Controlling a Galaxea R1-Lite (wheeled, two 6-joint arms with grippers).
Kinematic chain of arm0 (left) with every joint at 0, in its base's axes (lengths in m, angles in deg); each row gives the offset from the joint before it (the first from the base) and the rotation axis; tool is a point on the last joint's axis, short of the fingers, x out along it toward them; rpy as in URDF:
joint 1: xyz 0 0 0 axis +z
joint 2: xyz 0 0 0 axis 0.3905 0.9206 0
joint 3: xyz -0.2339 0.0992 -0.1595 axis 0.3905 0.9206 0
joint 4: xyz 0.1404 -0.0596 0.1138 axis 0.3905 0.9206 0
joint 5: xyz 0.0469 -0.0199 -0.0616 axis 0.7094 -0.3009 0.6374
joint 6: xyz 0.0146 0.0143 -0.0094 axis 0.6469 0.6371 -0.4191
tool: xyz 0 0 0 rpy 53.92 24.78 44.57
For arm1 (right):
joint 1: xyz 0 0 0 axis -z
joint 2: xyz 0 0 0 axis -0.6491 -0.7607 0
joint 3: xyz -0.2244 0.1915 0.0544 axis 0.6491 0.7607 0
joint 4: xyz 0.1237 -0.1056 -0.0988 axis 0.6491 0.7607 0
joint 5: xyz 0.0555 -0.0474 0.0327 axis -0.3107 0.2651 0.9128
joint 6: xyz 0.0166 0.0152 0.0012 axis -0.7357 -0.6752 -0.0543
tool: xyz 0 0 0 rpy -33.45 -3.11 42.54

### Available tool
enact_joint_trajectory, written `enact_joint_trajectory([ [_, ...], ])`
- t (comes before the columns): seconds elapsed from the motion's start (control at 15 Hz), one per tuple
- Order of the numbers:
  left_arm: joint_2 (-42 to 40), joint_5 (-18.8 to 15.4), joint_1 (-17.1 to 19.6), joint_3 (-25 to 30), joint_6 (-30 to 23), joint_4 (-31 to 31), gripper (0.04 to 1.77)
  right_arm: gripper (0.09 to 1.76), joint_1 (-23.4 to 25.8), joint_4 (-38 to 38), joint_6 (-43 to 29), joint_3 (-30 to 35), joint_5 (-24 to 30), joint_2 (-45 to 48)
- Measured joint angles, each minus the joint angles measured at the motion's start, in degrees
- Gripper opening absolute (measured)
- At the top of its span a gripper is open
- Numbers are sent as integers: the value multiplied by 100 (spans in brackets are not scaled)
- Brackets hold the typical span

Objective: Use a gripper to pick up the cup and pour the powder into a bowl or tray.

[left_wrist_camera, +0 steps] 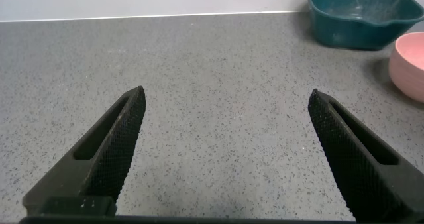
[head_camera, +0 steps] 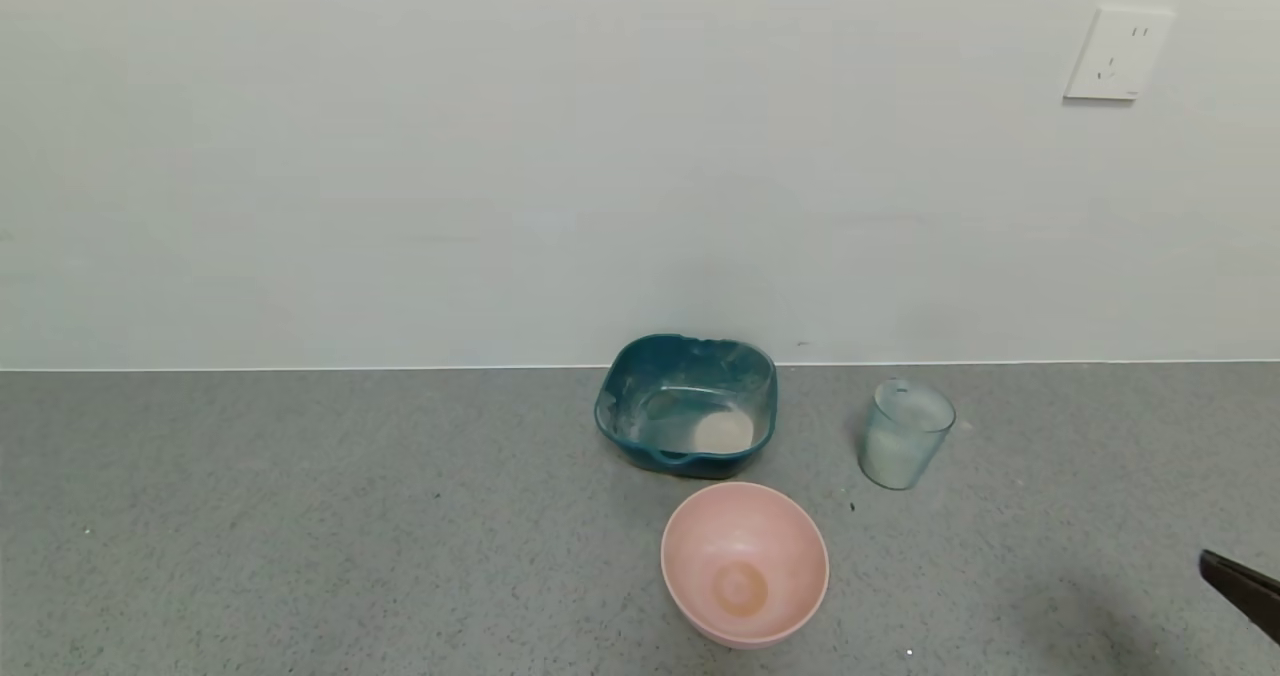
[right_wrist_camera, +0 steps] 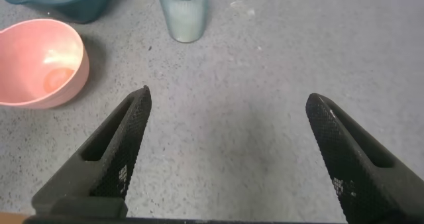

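Observation:
The ribbed pale blue-green cup point(head_camera: 906, 433) stands upright on the grey counter, right of the teal dish, with off-white powder point(head_camera: 893, 453) in its lower half. It also shows in the right wrist view point(right_wrist_camera: 183, 12). The dark teal dish point(head_camera: 686, 403) sits near the wall with a small heap of powder point(head_camera: 722, 430) inside; its side shows in the left wrist view point(left_wrist_camera: 361, 15). My right gripper point(right_wrist_camera: 227, 99) is open and empty over bare counter, short of the cup; only its tip point(head_camera: 1240, 588) shows at the head view's right edge. My left gripper point(left_wrist_camera: 226, 99) is open and empty over bare counter.
A round pink bowl point(head_camera: 745, 562) stands in front of the teal dish, also seen in the right wrist view point(right_wrist_camera: 41, 61) and the left wrist view point(left_wrist_camera: 409, 63). A white wall with a socket point(head_camera: 1117, 54) bounds the counter's back.

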Motion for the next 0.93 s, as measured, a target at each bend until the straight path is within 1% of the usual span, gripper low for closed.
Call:
enact_joint_trajectory([
  [0.2, 0, 0, 0, 0, 0, 0, 176, 170, 20, 736, 30, 10, -265, 958],
  [0.33, 0, -2, 0, 0, 0, -2, 176, 170, 185, 1136, 37, -26, -516, 1417],
  [0.53, 0, 0, 0, 0, 0, 0, 176, 170, 722, 1274, 68, -28, -562, 1863],
  [0.67, 0, 0, 0, 0, 0, 0, 176, 170, 1069, 1287, 162, -12, -494, 2136],
  [0.93, 0, 0, 0, 0, 0, 0, 176, 170, 1243, 1453, 200, 90, -311, 2837],
])
